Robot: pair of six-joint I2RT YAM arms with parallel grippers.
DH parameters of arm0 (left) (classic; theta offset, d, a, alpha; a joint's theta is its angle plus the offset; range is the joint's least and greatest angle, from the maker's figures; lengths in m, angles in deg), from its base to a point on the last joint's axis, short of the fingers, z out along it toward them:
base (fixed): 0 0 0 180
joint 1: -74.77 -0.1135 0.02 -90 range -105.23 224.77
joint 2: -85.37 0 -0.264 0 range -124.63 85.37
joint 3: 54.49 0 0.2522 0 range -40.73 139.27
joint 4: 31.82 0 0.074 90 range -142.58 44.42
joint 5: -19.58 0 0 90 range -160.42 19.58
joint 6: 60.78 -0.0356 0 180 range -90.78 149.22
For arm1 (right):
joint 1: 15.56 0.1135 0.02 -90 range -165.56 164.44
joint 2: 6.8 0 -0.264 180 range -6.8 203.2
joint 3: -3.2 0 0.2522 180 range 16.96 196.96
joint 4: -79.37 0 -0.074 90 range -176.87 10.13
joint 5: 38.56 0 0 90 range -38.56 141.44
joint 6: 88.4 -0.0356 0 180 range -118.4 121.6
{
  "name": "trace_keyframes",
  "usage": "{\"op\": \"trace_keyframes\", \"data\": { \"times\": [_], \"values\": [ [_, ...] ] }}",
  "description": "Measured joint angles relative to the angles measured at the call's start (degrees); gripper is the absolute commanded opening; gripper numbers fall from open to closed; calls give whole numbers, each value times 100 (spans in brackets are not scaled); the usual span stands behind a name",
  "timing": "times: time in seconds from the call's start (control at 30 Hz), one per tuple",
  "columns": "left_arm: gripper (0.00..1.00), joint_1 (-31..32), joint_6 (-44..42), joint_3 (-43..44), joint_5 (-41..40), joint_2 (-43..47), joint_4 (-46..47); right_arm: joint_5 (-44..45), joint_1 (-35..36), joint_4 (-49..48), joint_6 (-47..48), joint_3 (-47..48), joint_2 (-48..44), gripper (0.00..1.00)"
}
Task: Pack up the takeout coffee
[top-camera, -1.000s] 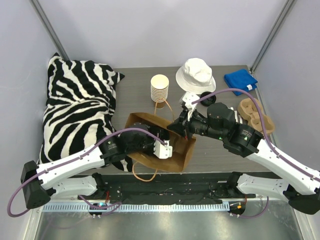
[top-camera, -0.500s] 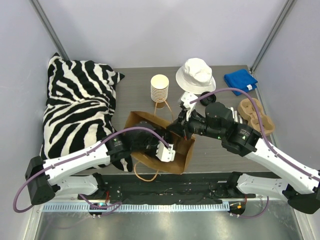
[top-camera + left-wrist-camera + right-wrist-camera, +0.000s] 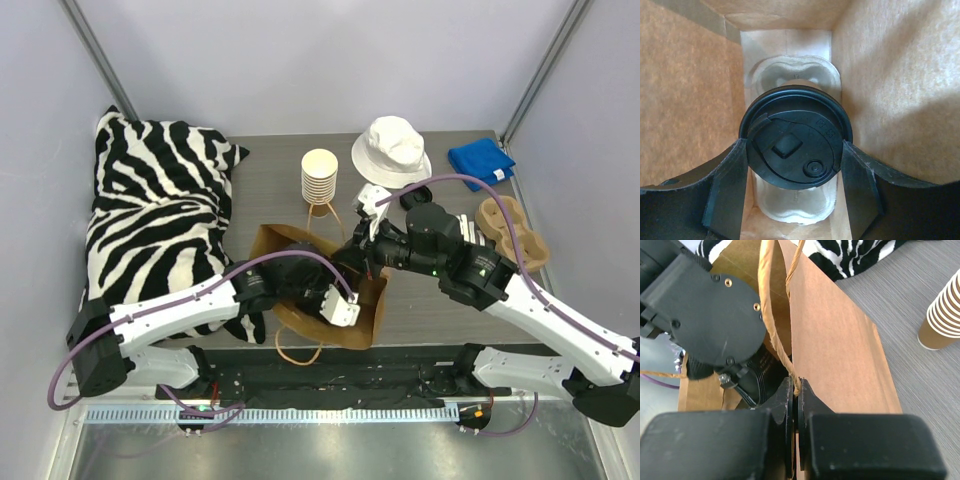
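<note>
Kraft bag (image 3: pixel 840 340) pinched in right end effector (image 3: pixel 796 390), left end effector (image 3: pixel 793 156) gripping coffee (image 3: pixel 796 131) inside

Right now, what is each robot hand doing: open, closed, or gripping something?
Left gripper: fingers closed on the takeout coffee, inside the paper bag.
Right gripper: fingers shut on the paper bag's edge.

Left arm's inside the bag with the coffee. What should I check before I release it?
1. Left gripper flanks the takeout coffee lid, both fingers touching: ok.
2. Cup lined up over the pulp carrier on the paper bag floor: ok.
3. Cup seated in the carrier: cannot tell, the lid hides its base.
4. Right gripper shut on the bag's rim: ok.
5. Bag walls clear of the cup: ok.
</note>
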Motion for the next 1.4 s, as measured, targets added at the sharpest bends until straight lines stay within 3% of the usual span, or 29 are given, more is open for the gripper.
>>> {"op": "trace_keyframes", "data": {
  "times": [1.1, 1.4],
  "values": [
    [0, -90, -181, 553, -496, -876, 310, -822, -826, -179, -354, 0, 380, 1],
    [0, -164, -210, 999, -544, -1488, 289, -1023, -1189, -192, -472, 0, 514, 1]
  ]
}}
